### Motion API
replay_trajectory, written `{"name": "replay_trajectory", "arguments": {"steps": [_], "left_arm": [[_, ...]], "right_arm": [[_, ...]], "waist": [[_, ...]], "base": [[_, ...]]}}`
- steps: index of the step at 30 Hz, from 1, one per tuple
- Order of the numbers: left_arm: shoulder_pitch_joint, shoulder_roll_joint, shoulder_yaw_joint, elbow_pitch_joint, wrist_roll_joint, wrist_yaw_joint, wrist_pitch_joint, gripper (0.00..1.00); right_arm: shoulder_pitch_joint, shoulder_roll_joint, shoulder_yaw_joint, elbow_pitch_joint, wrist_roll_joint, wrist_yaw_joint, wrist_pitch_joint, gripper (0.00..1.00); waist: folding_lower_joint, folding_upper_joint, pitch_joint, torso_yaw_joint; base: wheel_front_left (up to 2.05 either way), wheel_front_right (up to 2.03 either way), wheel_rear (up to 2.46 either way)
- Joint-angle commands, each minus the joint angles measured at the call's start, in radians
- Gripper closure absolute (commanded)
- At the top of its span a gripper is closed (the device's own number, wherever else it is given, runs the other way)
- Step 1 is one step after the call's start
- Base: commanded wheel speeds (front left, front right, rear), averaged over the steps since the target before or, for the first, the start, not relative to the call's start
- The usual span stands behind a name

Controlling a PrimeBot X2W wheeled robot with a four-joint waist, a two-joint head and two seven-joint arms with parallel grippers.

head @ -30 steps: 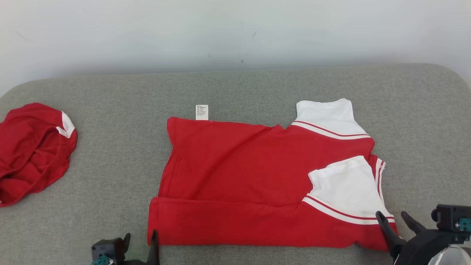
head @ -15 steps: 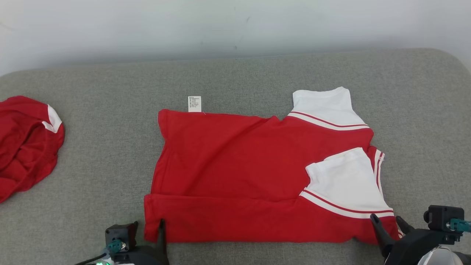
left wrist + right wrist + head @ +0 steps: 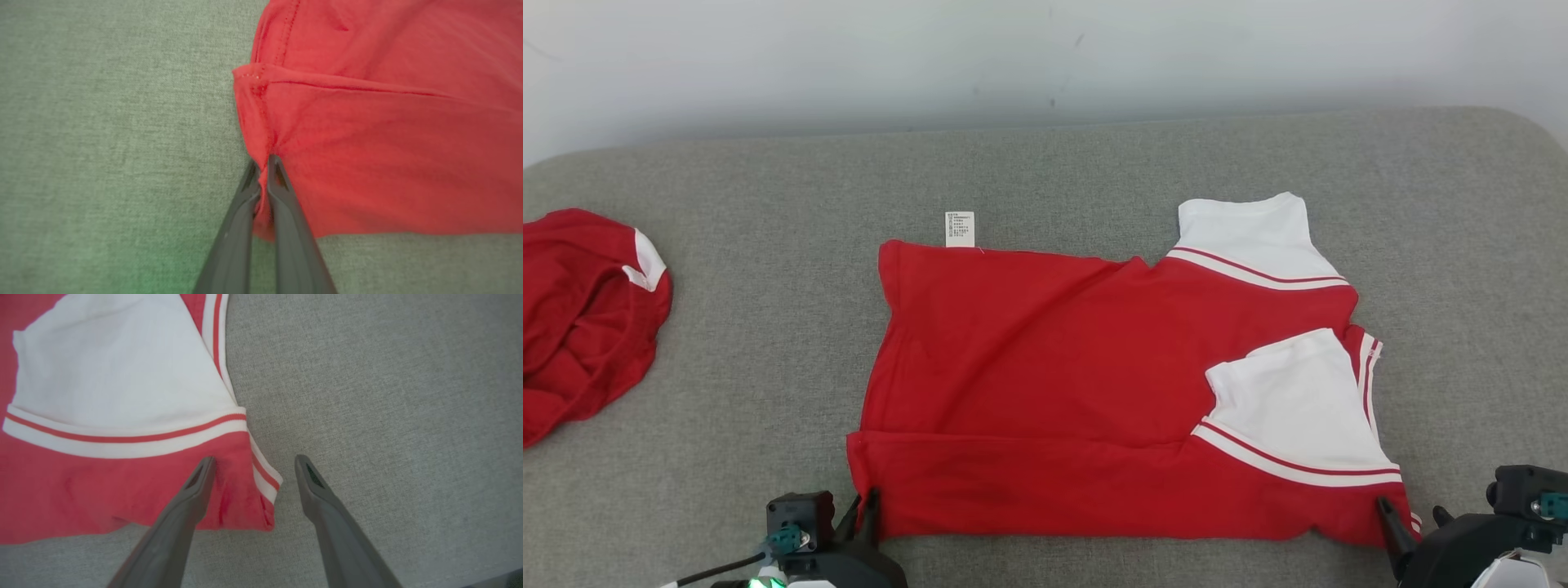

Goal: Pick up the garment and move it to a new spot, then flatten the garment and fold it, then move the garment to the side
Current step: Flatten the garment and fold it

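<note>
I count on the grey pad (image 3: 768, 245): garments, two, being one flat garment (image 3: 1045, 384) mid-pad and one crumpled garment (image 3: 580, 318) at its left edge. Care label (image 3: 960, 229), one. Grippers, two: left gripper (image 3: 864, 502), right gripper (image 3: 1409, 508).

Garment (image 3: 1045, 367): body was plain red. Sleeves (image 3: 1290, 400) were white, each ending in a white band crossed by one thin red stripe. Label (image 3: 960, 229) was white with dark print (too small to read). Second cloth heap (image 3: 580, 318) was red as well, with a white patch. Upholstered surface (image 3: 768, 327) showed mid-grey, finely flecked weave. Wall (image 3: 1013, 57) was pale off-white. Left gripper (image 3: 864, 500) and right gripper (image 3: 1409, 508) had dark grey fingers, with a teal plug (image 3: 786, 539) by the left.
</note>
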Motion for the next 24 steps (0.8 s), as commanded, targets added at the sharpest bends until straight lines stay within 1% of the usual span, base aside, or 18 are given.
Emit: {"name": "replay_trajectory", "arguments": {"steps": [1,9,10,11,12,17,24], "left_arm": [[0.048,-0.004,-0.018,0.034,-0.020,-0.001,0.020,1.00],[0.030,-0.016,-0.032,0.038,-0.019,-0.013,0.014,1.00],[0.028,-0.017,-0.035,0.039,-0.019,-0.013,0.017,1.00],[0.026,-0.019,-0.037,0.039,-0.019,-0.012,0.018,1.00],[0.025,-0.020,-0.039,0.041,-0.020,-0.013,0.018,1.00],[0.047,-0.018,-0.046,0.048,-0.022,-0.017,0.029,1.00],[0.117,0.007,-0.053,0.005,-0.038,0.001,0.071,1.00]], "right_arm": [[-0.011,0.009,-0.007,0.009,-0.017,-0.002,0.010,0.00],[-0.048,0.018,-0.015,0.088,-0.028,-0.002,0.041,0.00],[-0.050,0.019,-0.011,0.100,-0.028,-0.002,0.046,0.22],[-0.052,0.019,-0.007,0.110,-0.032,-0.002,0.048,0.75],[-0.055,0.020,-0.002,0.118,-0.032,-0.002,0.049,1.00],[-0.057,0.018,-0.007,0.121,-0.028,-0.002,0.027,1.00],[-0.040,0.008,-0.050,0.086,-0.049,-0.002,0.018,1.00]], "waist": [[0.0001,0.0000,0.001,0.001],[0.0001,0.0000,0.009,0.001],[0.0001,0.0000,0.011,0.002],[0.0001,0.0000,0.012,0.002],[0.0001,0.0000,0.013,0.003],[0.0001,0.0000,0.009,0.003],[0.0001,0.0000,-0.004,0.001]], "base": [[0.00,0.00,0.00],[0.00,0.00,0.00],[0.00,0.00,0.00],[0.00,0.00,0.00],[0.00,0.00,0.00],[0.00,0.00,0.00],[0.00,0.00,0.00]]}}
